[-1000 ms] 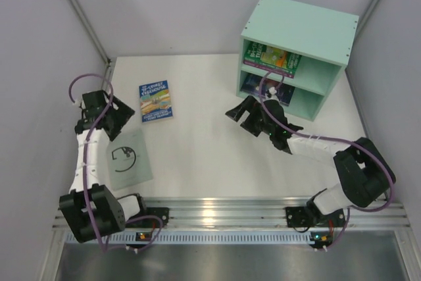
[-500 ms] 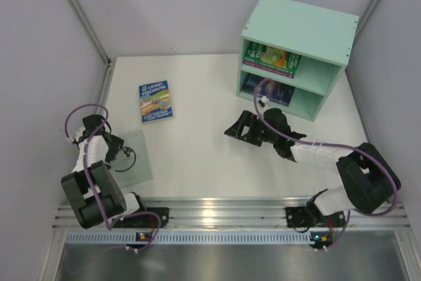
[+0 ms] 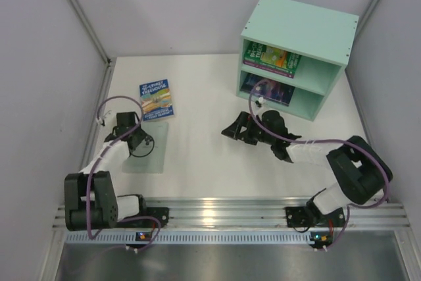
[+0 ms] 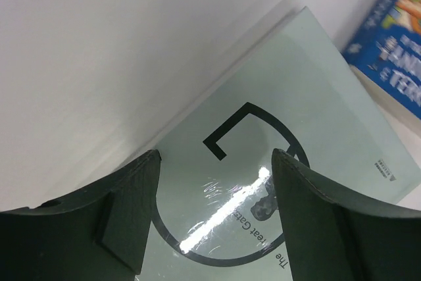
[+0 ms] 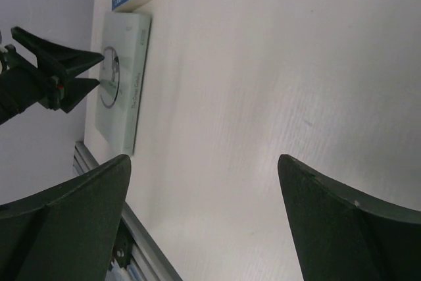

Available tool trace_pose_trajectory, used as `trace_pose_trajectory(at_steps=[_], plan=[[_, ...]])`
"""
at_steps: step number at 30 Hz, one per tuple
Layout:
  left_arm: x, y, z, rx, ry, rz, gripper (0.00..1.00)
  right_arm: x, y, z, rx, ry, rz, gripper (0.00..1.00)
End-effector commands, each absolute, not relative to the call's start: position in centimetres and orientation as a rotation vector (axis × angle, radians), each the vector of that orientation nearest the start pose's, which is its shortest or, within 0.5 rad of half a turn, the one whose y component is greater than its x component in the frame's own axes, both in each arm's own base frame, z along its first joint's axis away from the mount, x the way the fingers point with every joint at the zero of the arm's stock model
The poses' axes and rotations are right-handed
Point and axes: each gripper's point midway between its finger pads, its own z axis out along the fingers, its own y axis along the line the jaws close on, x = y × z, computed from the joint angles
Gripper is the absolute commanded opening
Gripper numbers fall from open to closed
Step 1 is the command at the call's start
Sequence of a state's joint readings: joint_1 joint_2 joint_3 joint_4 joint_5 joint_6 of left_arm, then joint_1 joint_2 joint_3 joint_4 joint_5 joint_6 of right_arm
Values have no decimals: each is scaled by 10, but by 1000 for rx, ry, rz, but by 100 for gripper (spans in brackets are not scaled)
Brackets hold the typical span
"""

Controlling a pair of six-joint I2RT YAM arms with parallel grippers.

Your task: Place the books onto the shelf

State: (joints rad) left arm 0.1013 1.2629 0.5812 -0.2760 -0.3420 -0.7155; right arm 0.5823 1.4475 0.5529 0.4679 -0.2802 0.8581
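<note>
along the near edge runs the aluminium rail (image 3: 217, 210) that carries both arm bases. just beyond it, on the left of the white worktop (image 3: 197, 162), the pale green book (image 3: 150, 157) lies flat with its long edges pointing away from the rail. its left edge is near the worktop's left border.

the left end effector (image 4: 216, 159) hangs low over this book's cover with its fingers spread apart. the black ring printed on the cover shows between them and nothing is gripped; i cannot tell whether the fingertips touch the cover.

a broad stretch of open worktop separates it from the right end effector (image 5: 204, 162). that one is at mid-depth, aimed leftward, with its fingers wide apart around bare surface.

farther back, the blue book (image 3: 156, 100) lies flat just beside the pale green book's far edge, with a thin strip of worktop between them.

at the far right stands the shelf (image 3: 299, 27), its open front turned toward the arms. a green book (image 3: 271, 58) is in the upper compartment and a dark blue-purple book (image 3: 268, 90) in the lower. a narrow band of worktop lies between the shelf's front edge and the right arm.
</note>
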Motion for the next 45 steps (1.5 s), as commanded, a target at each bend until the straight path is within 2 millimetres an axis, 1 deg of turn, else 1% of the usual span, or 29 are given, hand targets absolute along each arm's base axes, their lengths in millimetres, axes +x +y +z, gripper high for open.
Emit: trace_pose_trajectory(at_steps=[1,2,3,5,7,9,10,12,13,15,16,18,19,22,23,25,28,29,31,32,33,34,35,36,39,41,42,43,45], plan=[[250,-37,-22,-1101,2467,-200,72,295,324,107,18,2119,1221,90],[249,-46,-23,-1078,2480,-233,72,291,333,106,25,2118,1219,89],[247,-47,-24,-1066,2492,-207,72,289,338,105,65,2121,1240,88],[245,-64,-18,-984,2520,-245,72,277,352,94,79,2156,1241,86],[244,-80,-9,-924,2525,-324,71,274,364,83,105,2211,1211,85],[243,-89,-3,-866,2537,-366,71,271,382,81,94,2239,1168,84],[247,-91,8,-834,2519,-383,71,270,386,70,98,2273,1139,83],[241,-89,14,-782,2551,-358,71,270,397,73,128,2266,1138,82],[246,-87,26,-760,2527,-349,72,268,402,72,131,2267,1144,81],[242,-74,33,-711,2535,-246,74,274,407,75,169,2247,1116,80],[252,-60,44,-708,2476,-160,75,275,409,72,171,2252,1097,79],[261,-48,55,-662,2443,-76,77,281,409,71,185,2242,1048,78],[264,-41,56,-661,2437,-19,77,281,408,69,182,2237,1038,78],[270,-35,52,-637,2475,42,77,283,408,68,151,2192,1062,77],[271,-35,50,-630,2486,52,76,282,412,71,108,2181,1078,76],[271,-38,39,-601,2543,60,73,281,414,62,83,2213,1054,72],[270,-54,23,-553,2640,-17,68,274,412,50,91,2242,1048,64],[269,-63,20,-525,2664,-80,67,271,407,46,107,2232,1059,63],[263,-70,11,-490,2702,-127,63,266,402,46,118,2226,1067,61],[266,-75,11,-479,2695,-163,62,262,395,39,113,2240,1048,60],[261,-84,9,-461,2709,-219,61,261,391,44,104,2230,1041,61],[259,-95,10,-437,2714,-296,60,261,386,44,100,2234,1019,61],[262,-103,12,-419,2695,-346,60,258,374,35,84,2262,959,61],[255,-117,12,-392,2709,-427,59,258,369,41,83,2255,953,61],[250,-143,12,-347,2695,-546,57,254,347,32,60,2293,899,63],[246,-159,14,-316,2687,-600,55,251,331,20,50,2332,843,63],[242,-172,16,-257,2690,-609,56,249,327,19,49,2336,835,63],[243,-175,16,-241,2685,-576,56,250,321,17,60,2341,823,63],[240,-194,22,-181,2691,-616,57,243,314,11,43,2359,822,63]])
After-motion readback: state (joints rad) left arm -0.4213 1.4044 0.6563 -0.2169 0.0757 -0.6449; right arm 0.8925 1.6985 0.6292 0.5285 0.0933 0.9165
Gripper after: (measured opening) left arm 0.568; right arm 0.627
